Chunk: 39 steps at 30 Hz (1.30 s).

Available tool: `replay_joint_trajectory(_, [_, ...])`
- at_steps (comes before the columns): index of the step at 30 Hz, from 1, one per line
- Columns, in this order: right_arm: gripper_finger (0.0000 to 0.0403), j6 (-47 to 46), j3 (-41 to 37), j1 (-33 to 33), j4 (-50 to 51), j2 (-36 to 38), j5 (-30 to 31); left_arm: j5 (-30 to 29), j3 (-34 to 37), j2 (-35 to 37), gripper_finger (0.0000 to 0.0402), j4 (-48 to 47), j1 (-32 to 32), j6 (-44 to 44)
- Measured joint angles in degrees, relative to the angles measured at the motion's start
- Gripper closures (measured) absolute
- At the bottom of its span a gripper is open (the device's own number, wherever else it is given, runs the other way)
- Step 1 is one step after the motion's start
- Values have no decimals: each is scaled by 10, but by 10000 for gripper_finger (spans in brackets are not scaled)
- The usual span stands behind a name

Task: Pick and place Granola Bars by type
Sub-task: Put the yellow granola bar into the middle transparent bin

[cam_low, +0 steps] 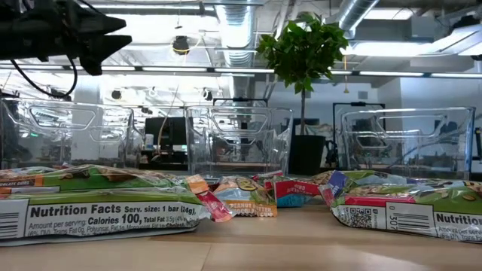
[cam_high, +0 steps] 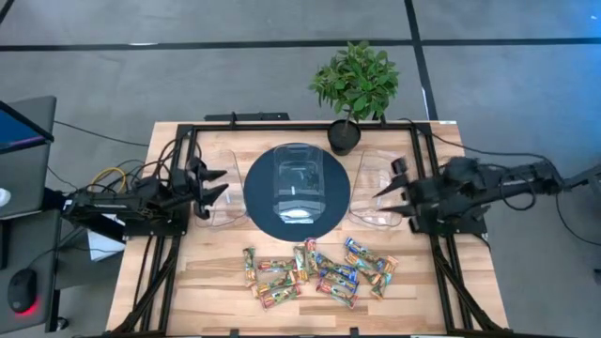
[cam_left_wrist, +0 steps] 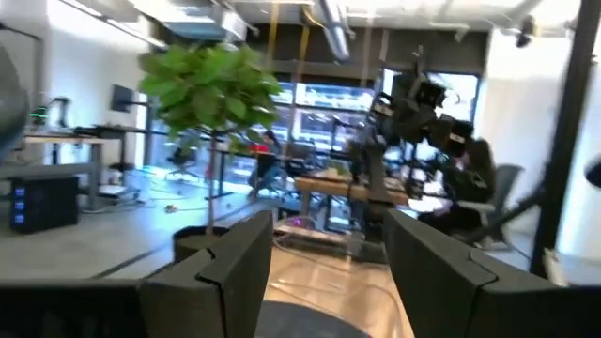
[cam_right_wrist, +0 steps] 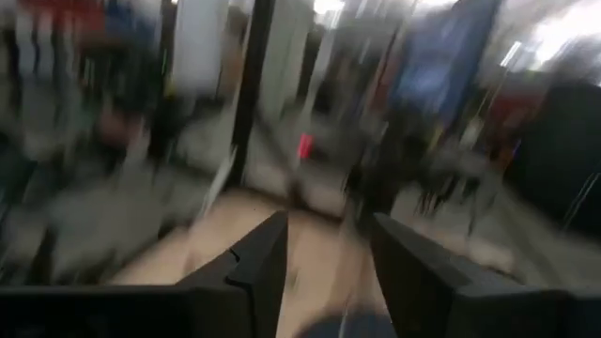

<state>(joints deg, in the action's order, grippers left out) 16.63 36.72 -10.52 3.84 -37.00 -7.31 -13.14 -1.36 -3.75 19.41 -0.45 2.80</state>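
Note:
The granola bars (cam_high: pixel 319 272) lie in a loose pile of shiny multicoloured wrappers on the near middle of the wooden table; in the low view the bars (cam_low: pixel 248 197) fill the foreground. My left gripper (cam_high: pixel 223 183) hovers open at the table's left, above the left clear tub (cam_high: pixel 230 211), fingers pointing right. In the left wrist view my left gripper (cam_left_wrist: pixel 329 272) holds nothing. My right gripper (cam_high: pixel 387 180) hovers open at the right, over the right clear tub (cam_high: pixel 371 211). Its own blurred wrist view shows my right gripper (cam_right_wrist: pixel 329 268) with nothing between the fingers.
A third clear tub (cam_high: pixel 296 183) sits on a dark round disc (cam_high: pixel 258 211) at the table's centre. A potted plant (cam_high: pixel 355 84) stands at the far edge. A black frame (cam_high: pixel 423 150) borders the work area. Bare wood lies between the tubs and the bar pile.

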Motion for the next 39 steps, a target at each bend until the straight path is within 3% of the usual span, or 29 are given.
replay_joint_trajectory(9, [290,-110,167,-151,225,-277,141,161,-1,0,203,-50,0,-14])
replay_joint_trajectory(16, [303,-320,247,-258,404,-412,274,222,-1,0,203,-50,0,-7])
replay_joint_trajectory(19, [305,-443,261,-294,466,-449,301,224,-1,0,203,-51,0,-6])
replay_joint_trajectory(23, [305,-627,263,-325,502,-480,297,218,7,0,203,-49,0,-7])
replay_joint_trajectory(28, [305,-860,263,-344,512,-510,236,204,7,0,203,-28,0,-16])
replay_joint_trajectory(35, [305,-1105,263,-365,503,-552,169,231,8,0,203,-17,0,-39])
replay_joint_trajectory(39, [305,-1216,263,-379,507,-563,167,231,8,0,203,-19,0,-39])
